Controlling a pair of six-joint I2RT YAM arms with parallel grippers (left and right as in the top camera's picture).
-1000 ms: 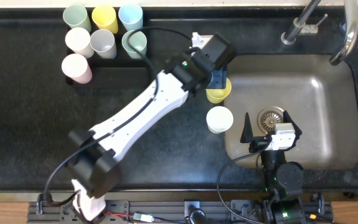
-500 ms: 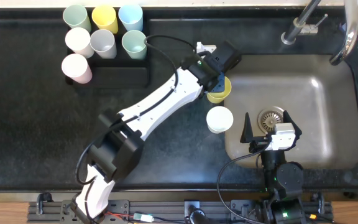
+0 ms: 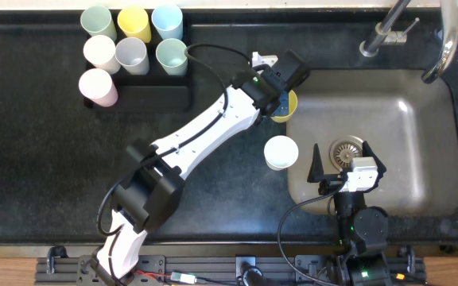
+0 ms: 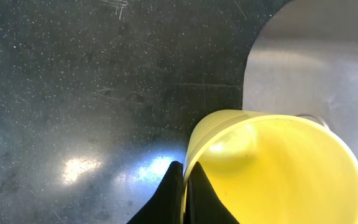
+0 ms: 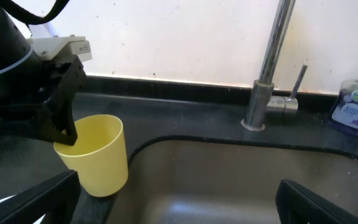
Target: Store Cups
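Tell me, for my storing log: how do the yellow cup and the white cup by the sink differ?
The yellow cup is pinched at its rim by the left tool; the white cup stands free. The yellow cup sits nearer the faucet than the white cup. Both are mouth-up.

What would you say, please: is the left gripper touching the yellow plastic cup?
Touching. In the left wrist view the left gripper pinches the wall of the yellow plastic cup at its rim.

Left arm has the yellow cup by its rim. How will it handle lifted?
Probably light: the yellow cup looks thin-walled and empty. Pinched on one wall by the left gripper, it may tilt or flex.
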